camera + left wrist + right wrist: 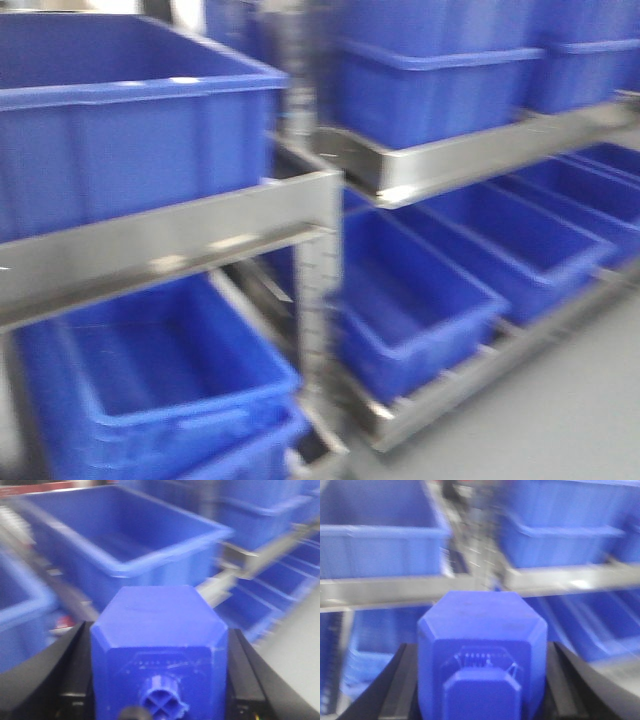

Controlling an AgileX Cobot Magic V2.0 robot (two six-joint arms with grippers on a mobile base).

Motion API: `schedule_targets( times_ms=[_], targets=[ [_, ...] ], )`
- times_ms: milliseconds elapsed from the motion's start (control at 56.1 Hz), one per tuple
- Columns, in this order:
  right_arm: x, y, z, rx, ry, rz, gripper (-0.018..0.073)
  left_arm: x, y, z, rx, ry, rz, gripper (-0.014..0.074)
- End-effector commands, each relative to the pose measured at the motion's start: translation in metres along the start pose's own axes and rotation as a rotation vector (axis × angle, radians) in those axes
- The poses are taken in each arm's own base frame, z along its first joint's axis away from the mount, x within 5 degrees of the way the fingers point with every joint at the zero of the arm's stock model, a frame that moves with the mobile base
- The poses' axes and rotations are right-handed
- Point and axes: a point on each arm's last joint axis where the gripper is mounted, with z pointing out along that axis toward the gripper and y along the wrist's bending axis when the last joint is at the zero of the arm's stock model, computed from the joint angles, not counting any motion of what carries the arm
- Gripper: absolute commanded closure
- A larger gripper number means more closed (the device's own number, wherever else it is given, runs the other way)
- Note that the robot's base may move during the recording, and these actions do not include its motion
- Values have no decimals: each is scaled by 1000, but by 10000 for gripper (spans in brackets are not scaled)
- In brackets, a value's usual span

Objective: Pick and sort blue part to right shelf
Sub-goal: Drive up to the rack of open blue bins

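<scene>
Matt blue part (159,645), glossy plastic bins (130,150), shiny metal shelf (170,250).

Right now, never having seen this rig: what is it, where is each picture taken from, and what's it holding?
It is a wheeled robot with two arms, each ending in a two-fingered tool. The front picture looks ahead from the body at two steel racks carrying big blue bins on two levels; no arm shows there. The other two pictures come from cameras on the wrists, looking out along each tool. In the left wrist picture the left tool has its black fingers on either side of a small blue part, with the part's knob end toward the camera. In the right wrist picture the right tool grips a second blue part between its fingers too. Everything is blurred, so finer detail is unreadable.
</scene>
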Motion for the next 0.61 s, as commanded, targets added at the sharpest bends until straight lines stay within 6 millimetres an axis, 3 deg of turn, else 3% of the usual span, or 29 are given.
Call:
schedule_targets(
  times_ms=[0, 589],
  targets=[
    [-16, -2, -2, 21, -103, 2, 433, -16, 0, -2, -2, -103, -4, 265],
    [-16, -2, -2, 21, -103, 2, 433, -16, 0, -2, -2, -103, -4, 265]
  ],
)
